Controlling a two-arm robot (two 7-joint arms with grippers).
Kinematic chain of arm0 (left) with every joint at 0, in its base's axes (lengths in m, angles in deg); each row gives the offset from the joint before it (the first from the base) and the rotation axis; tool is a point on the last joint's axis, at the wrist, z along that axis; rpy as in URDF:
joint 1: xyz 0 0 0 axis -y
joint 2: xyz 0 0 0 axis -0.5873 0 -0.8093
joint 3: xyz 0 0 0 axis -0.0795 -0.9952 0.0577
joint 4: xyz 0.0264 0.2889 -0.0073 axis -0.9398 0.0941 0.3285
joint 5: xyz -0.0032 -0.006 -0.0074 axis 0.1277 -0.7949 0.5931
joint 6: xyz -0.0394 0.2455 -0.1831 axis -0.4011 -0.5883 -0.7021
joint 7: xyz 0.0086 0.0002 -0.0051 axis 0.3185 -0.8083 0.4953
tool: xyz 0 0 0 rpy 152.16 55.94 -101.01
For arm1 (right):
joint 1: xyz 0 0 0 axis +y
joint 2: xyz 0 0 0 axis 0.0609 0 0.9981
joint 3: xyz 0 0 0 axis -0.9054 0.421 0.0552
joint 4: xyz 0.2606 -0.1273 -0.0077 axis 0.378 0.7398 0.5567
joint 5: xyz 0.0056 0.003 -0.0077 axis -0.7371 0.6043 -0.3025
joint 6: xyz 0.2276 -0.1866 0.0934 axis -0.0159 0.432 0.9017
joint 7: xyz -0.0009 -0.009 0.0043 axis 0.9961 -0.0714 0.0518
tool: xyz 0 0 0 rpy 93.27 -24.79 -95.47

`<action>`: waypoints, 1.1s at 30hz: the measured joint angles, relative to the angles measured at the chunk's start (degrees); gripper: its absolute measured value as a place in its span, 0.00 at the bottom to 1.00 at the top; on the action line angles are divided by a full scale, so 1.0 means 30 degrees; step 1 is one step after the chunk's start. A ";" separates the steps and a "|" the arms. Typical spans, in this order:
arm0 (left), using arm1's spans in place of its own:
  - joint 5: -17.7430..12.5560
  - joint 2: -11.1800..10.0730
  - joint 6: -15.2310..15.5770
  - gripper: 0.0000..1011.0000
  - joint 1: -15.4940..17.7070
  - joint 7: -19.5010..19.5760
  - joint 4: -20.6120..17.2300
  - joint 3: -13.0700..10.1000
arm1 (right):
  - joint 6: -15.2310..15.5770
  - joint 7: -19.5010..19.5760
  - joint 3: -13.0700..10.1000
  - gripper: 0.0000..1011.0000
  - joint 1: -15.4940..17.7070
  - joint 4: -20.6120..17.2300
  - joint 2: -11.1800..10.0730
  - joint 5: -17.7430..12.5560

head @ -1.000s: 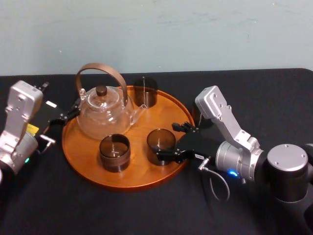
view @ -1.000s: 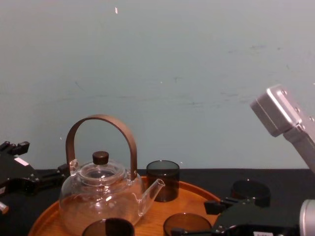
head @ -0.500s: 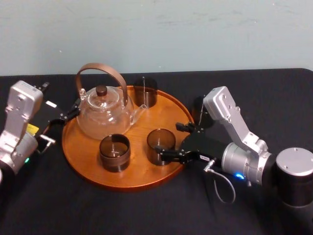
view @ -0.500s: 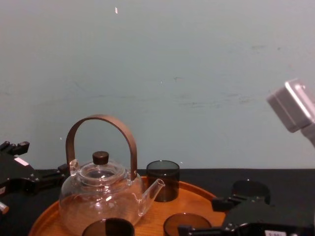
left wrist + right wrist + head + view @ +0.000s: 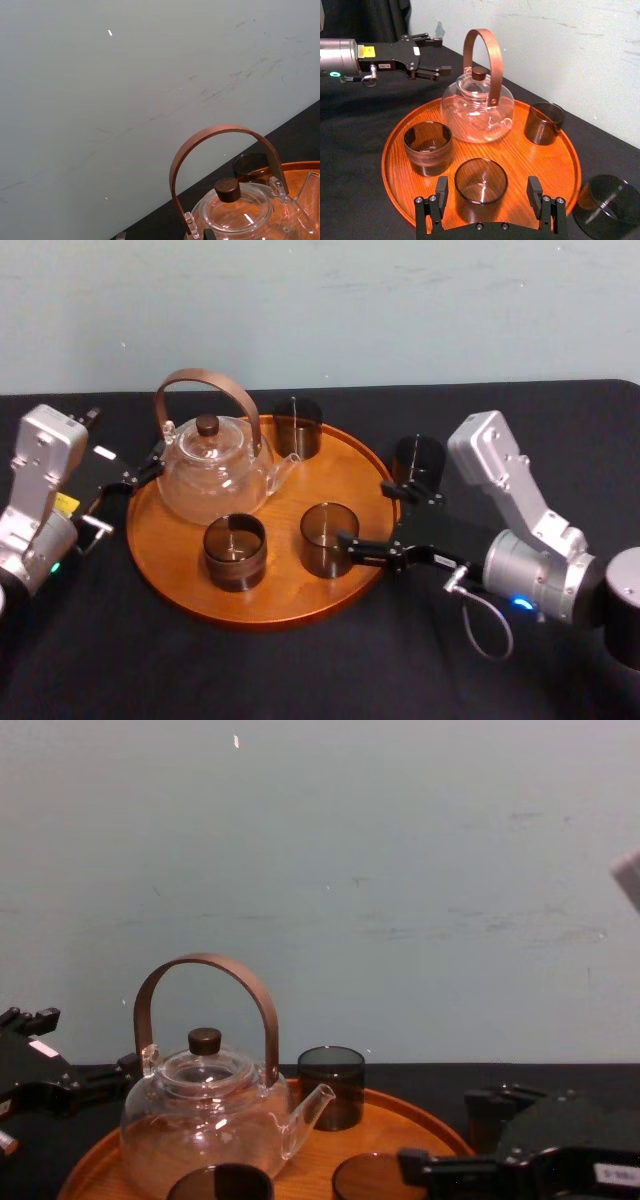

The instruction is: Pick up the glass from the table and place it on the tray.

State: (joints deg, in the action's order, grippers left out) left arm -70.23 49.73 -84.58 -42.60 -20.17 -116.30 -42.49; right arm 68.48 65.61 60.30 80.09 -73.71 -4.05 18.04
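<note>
Nearest the robot, on the black-cloth-covered table (image 5: 300, 670), the right tool (image 5: 366, 513) lies low at the right rim of the large round orange-brown wooden tray (image 5: 165, 540). Its two black fingers (image 5: 441, 191) are spread wide and grip nothing. A short smoky-brown cylindrical glass (image 5: 328, 538) stands upright on the near right part of the tray; in the right wrist view it sits between the spread fingers with a gap on each side. To its left on the tray, near but apart, stands a second smoky glass (image 5: 234, 551) of the same shape. Just outside the tray's right rim, on the table beside the right tool's far finger, a third dark glass (image 5: 418, 462) stands upright. Farther back on the tray sits a clear round glass teapot (image 5: 212, 475) with a brown arched handle and a dark knob on its lid, spout pointing right. The left tool (image 5: 143, 468) is at the tray's left rim just beside the teapot, its fingers apart and empty. At the tray's far edge stands a fourth dark glass (image 5: 297, 428), with a pale blue-green wall (image 5: 400, 300) behind.
</note>
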 joint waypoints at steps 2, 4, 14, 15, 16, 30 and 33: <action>0.0000 -0.0001 -0.0001 0.99 0.0000 0.0001 0.0000 -0.0001 | 0.0172 0.0003 -0.0174 0.99 0.0122 -0.0173 -0.0148 -0.0130; 0.0000 -0.0001 0.0000 0.99 0.0000 0.0001 0.0000 -0.0001 | 0.0272 0.0003 -0.0387 0.99 0.0270 -0.0312 -0.0314 -0.0307; 0.0000 -0.0001 0.0000 0.99 0.0000 0.0001 -0.0001 -0.0001 | 0.0048 0.0012 -0.2261 0.99 0.1489 -0.0765 -0.1386 -0.1979; 0.0000 -0.0001 0.0000 0.99 0.0000 0.0001 0.0000 -0.0001 | -0.0057 0.0033 -0.2522 0.99 0.1633 -0.0763 -0.1514 -0.2240; 0.0000 -0.0001 0.0000 0.99 0.0000 0.0001 -0.0001 0.0000 | -0.0112 0.0047 -0.2643 0.99 0.1695 -0.0755 -0.1580 -0.2362; 0.0001 -0.0001 0.0000 0.99 0.0000 0.0001 0.0000 -0.0001 | -0.0510 0.0415 -0.3843 0.99 0.1331 0.0865 -0.1986 -0.3876; 0.0000 0.0000 0.0000 0.99 -0.0001 0.0001 0.0000 -0.0001 | -0.0425 0.0500 -0.3848 0.99 0.0787 0.1636 -0.1888 -0.4039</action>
State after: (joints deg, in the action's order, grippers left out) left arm -70.23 49.72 -84.58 -42.60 -20.17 -116.30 -42.49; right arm 67.20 67.11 48.76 82.45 -68.80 -9.71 5.92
